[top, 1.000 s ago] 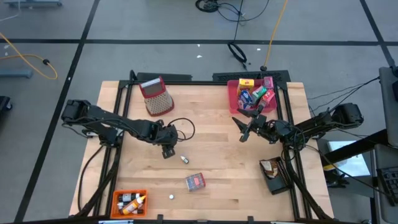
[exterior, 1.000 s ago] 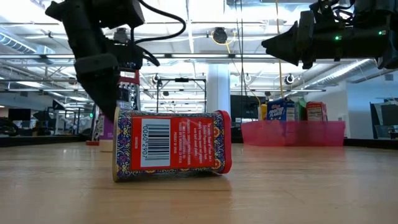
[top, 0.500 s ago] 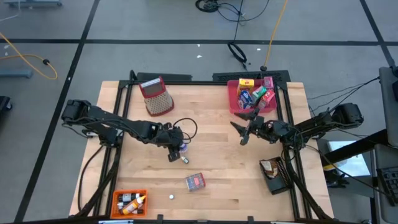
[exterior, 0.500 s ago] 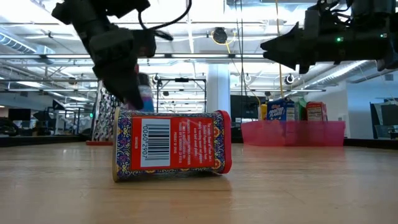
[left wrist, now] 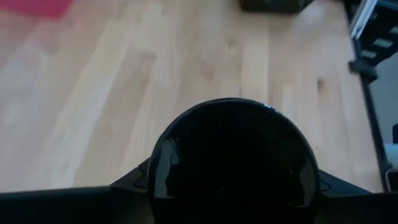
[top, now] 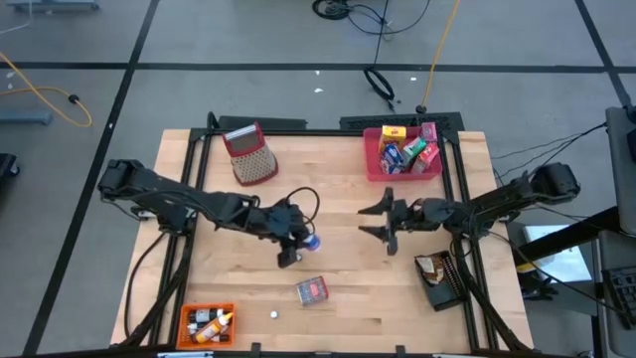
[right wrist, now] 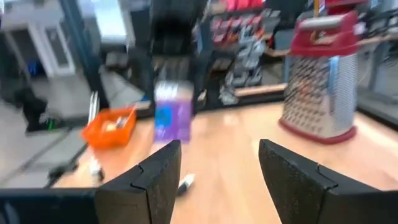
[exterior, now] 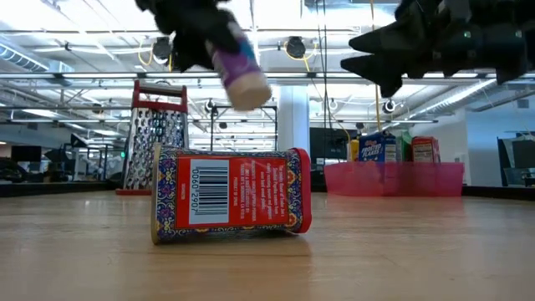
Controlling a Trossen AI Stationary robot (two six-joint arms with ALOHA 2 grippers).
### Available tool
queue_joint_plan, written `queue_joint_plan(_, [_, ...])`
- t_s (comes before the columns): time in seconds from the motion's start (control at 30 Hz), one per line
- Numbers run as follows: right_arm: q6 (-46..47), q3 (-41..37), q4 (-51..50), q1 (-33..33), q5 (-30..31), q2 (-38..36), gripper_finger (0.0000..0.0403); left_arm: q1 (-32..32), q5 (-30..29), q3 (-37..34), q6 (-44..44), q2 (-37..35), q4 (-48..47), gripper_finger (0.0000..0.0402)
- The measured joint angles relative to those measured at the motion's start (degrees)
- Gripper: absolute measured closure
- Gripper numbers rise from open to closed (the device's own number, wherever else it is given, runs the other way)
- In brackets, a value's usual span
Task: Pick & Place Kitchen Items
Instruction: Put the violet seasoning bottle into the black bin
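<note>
Lifting off the table, the left gripper (top: 298, 242) now clamps a small purple-labelled bottle (exterior: 241, 71); the right gripper (top: 376, 221) waits open nearby, empty.

Counter (top: 338, 278): pale wood planks, smooth, low sheen. Red box (exterior: 231, 196): printed, glossy, paper-like barcode label. Grater (right wrist: 323, 81): perforated metal, dull shine, red plastic top. Pink tray (exterior: 393, 178): translucent plastic. Orange tray (top: 189, 313): plastic. Small bottle (exterior: 238, 71): purple label, pale matt cap. Right claw (right wrist: 219, 180): matt dark plastic.
</note>
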Motion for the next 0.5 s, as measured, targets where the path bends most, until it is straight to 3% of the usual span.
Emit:
queue_joint_plan(0.13, [-0.8,4.9,-7.7,3.1,0.0,0.0,0.0195,-0.8,-1.7,2.7,1.6,0.0,0.0,0.0212])
queue_joint_plan(0.5, [-0.7,8.8,-11.1,10.1,0.3,0.0,0.0195,-1.7,-2.9,4.3,2.0,0.0,1.6,0.0212])
